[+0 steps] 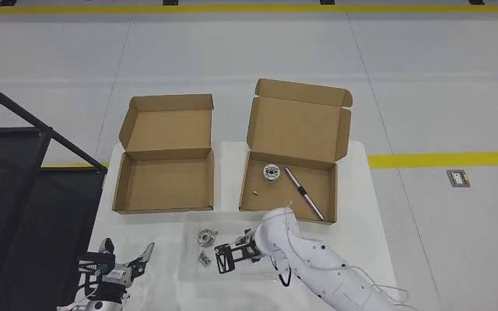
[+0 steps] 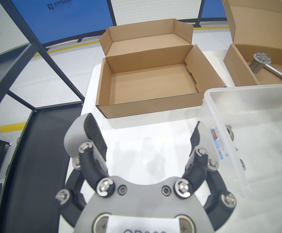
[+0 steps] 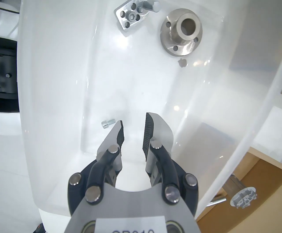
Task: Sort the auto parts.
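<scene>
Down in the clear bin [image 3: 55, 66] we find the right gripper [image 3: 134, 125], fingers parted a modest way with nothing between them, and look what lies just beside one fingertip: a small screw [image 3: 108, 123], flat on the bin floor. That narrow gap makes sense if the screw is the target, since a tiny part wants a tight approach, and the gripper would need a slight sideways correction to straddle it. Farther along the bin floor sit a flanged hub [image 3: 181, 37], bore pointing up, and a little bracket plate [image 3: 130, 16] near it, with a tiny dark bit [image 3: 182, 62] just beside the hub; all of these look unsorted. From the top view, two cardboard boxes stand side by side on the white desk [image 1: 358, 202] beyond the bin, lids folded back so an arm can drop parts straight in. The right box [image 1: 264, 198] already holds a long rod [image 1: 303, 193], a round toothed part [image 1: 270, 172] and a small bolt [image 1: 254, 191], so the sort appears partly done. The left box [image 1: 163, 183] is nearer the other arm. The left gripper [image 2: 143, 123] hangs wide open and holding nothing, above the desk just outside the bin's rim, probably parked there to leave the right arm room. The risk here is the screw skidding on that slick plastic.
</scene>
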### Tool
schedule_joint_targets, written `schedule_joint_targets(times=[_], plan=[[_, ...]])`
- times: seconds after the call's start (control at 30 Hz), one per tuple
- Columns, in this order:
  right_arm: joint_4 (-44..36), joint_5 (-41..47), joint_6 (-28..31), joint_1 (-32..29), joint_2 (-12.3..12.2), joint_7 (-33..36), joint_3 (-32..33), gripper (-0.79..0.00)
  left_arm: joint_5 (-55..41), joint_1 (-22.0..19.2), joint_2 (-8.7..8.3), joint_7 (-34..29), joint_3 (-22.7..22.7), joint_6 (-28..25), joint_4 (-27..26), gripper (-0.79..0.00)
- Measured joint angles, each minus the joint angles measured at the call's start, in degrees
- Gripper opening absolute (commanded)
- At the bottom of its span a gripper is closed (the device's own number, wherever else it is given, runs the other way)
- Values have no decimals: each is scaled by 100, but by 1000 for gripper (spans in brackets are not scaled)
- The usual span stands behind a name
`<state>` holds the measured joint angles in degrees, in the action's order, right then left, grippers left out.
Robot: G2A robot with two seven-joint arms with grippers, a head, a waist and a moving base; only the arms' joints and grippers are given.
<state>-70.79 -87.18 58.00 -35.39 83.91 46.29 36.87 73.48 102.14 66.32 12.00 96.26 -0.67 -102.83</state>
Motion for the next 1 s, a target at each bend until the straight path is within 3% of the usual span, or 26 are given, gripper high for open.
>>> schedule_joint_targets(times=[0.1,0.3,0.63,1.0], plan=[[57,170,-22,108,-39,22,-206,-486,0,0,0,0,0,0,0,0],[-110,615,-197,172,-187,197,-466,-459,0,0,0,0,0,0,0,0],[-437,1221,-411,386,-533,411,-1122,-486,0,0,0,0,0,0,0,0],[-57,2314,-681,983,-491,681,-1923,-520,0,0,0,0,0,0,0,0]])
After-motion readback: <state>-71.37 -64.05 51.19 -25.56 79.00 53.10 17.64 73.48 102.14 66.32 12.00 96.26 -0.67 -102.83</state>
